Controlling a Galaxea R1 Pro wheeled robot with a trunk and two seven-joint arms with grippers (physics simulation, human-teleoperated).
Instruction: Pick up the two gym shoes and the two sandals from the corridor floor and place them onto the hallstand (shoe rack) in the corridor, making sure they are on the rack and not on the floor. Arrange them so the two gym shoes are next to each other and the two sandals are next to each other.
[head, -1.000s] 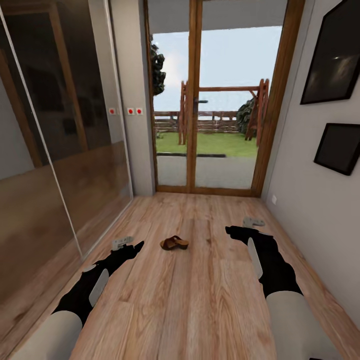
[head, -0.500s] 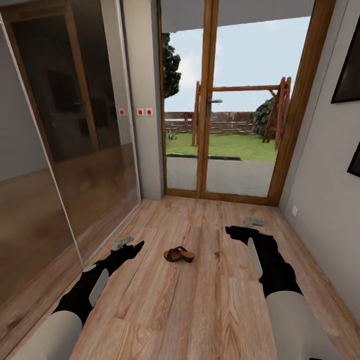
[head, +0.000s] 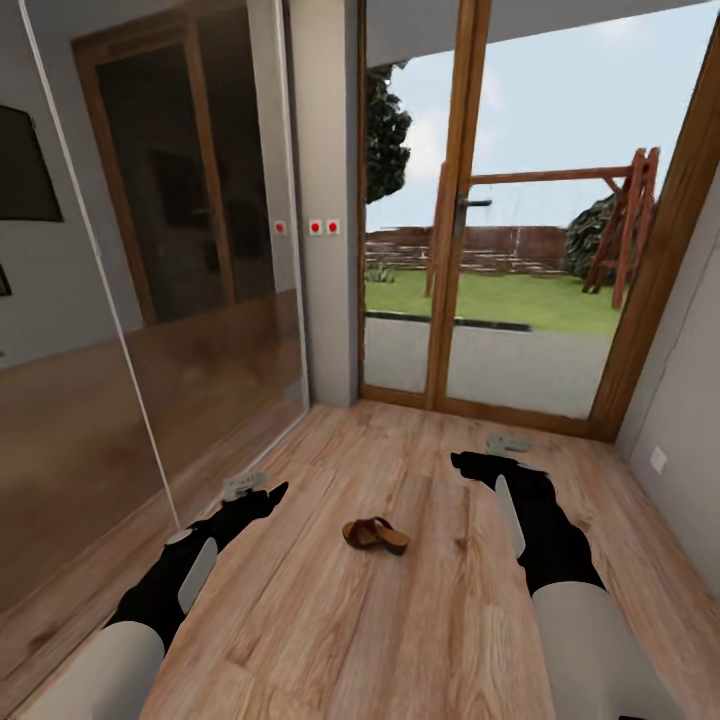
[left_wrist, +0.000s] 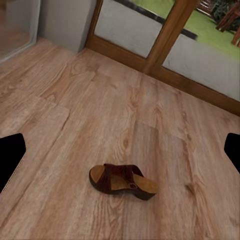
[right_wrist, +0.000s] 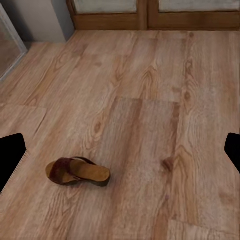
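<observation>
One brown sandal (head: 375, 534) is seen lying on the corridor floor (head: 400, 640) short of the glass door (head: 520, 230), between both empty pincers (apparently spread wide), so approaching and grasping it seems next.

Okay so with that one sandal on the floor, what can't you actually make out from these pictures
- Sandal: too small in the head view to tell a left from a right shoe.
- Left pincer: pale and small in the head view; its fingers are cut by the left wrist picture's edges, so only their tips are seen.
- Right pincer: likewise, fingers cut off at the right wrist picture's edges.
</observation>
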